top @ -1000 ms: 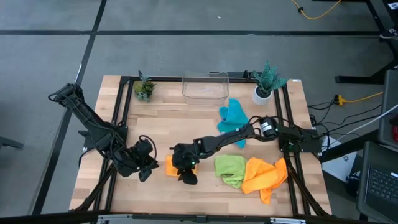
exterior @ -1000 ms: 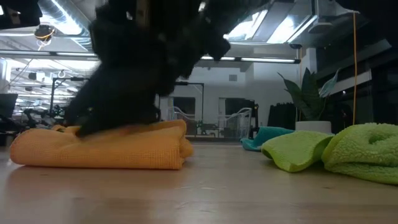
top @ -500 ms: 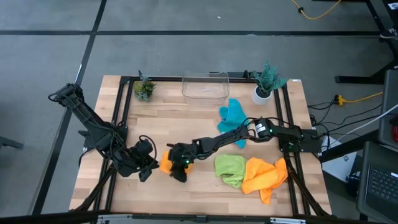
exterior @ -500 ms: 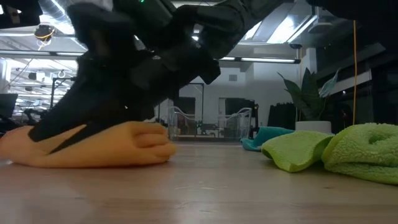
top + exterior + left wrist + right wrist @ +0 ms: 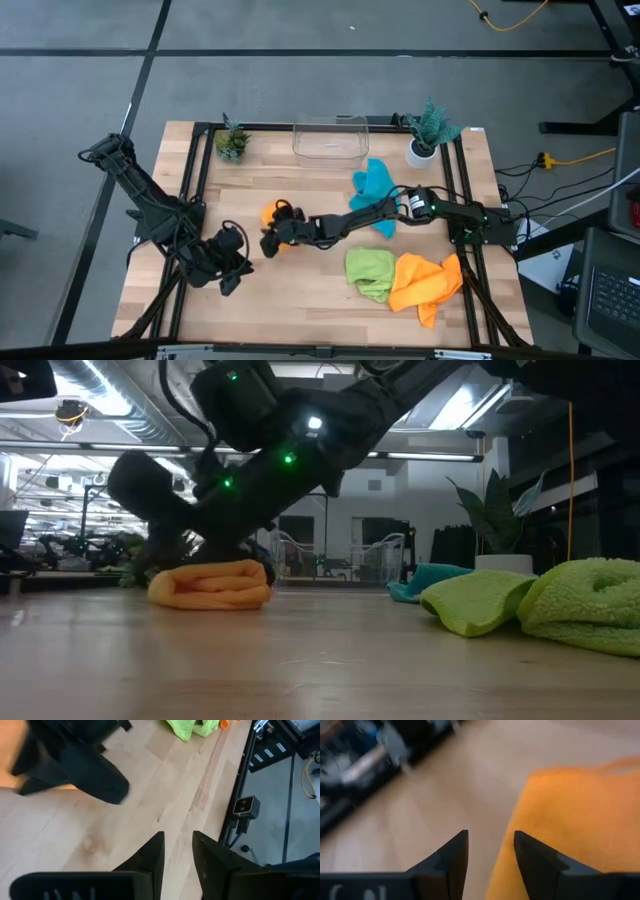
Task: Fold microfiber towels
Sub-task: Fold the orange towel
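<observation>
the low view shows the folded orange towel (image 5: 212, 584) lying flat as a neat roll on the table (image 5: 320, 660); from above it is mostly hidden by the right gripper (image 5: 270, 243), whose parted fingers rest against it, pinching nothing. the left gripper (image 5: 232, 283) waits near-left, fingers slightly apart, empty. the clear bin (image 5: 330, 140) at the far edge holds nothing. four towels: two orange, including the crumpled orange towel (image 5: 425, 280) near-right, one green towel (image 5: 368, 270), one teal towel (image 5: 375, 185). two potted plants (image 5: 232, 140).
</observation>
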`<act>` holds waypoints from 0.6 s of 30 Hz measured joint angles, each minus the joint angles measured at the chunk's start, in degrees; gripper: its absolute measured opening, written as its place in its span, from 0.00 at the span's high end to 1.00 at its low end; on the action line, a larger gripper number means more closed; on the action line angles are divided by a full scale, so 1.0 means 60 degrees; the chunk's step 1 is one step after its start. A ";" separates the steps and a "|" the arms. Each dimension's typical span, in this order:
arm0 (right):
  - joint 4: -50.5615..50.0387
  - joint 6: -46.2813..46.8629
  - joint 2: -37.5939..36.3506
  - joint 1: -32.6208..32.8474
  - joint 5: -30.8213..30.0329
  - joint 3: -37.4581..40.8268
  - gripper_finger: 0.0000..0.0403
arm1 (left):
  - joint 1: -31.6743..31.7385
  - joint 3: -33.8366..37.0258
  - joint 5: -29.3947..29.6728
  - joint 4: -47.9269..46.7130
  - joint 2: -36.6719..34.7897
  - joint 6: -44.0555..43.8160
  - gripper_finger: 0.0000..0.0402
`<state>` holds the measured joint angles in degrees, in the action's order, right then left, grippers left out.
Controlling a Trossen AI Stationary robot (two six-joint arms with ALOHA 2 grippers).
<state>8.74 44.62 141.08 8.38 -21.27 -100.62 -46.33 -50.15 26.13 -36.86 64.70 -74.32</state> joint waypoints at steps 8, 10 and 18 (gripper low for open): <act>0.0370 -0.1033 -0.0874 -0.0026 -0.0023 -0.0091 0.60 | -0.0192 0.0000 0.0029 0.0004 0.0002 -0.0007 0.77; -0.0040 -0.1546 -0.1272 -0.0136 -0.0057 -0.0098 0.60 | -0.0192 0.0000 0.0030 0.0013 0.0002 -0.0024 0.77; -0.3596 -0.3089 -0.3056 -0.0617 -0.0042 -0.0102 0.60 | -0.0188 0.0000 0.0474 0.0012 0.0002 -0.0067 0.77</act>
<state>-12.83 26.09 122.74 4.68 -21.52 -101.23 -47.46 -50.15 28.97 -36.79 64.71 -74.73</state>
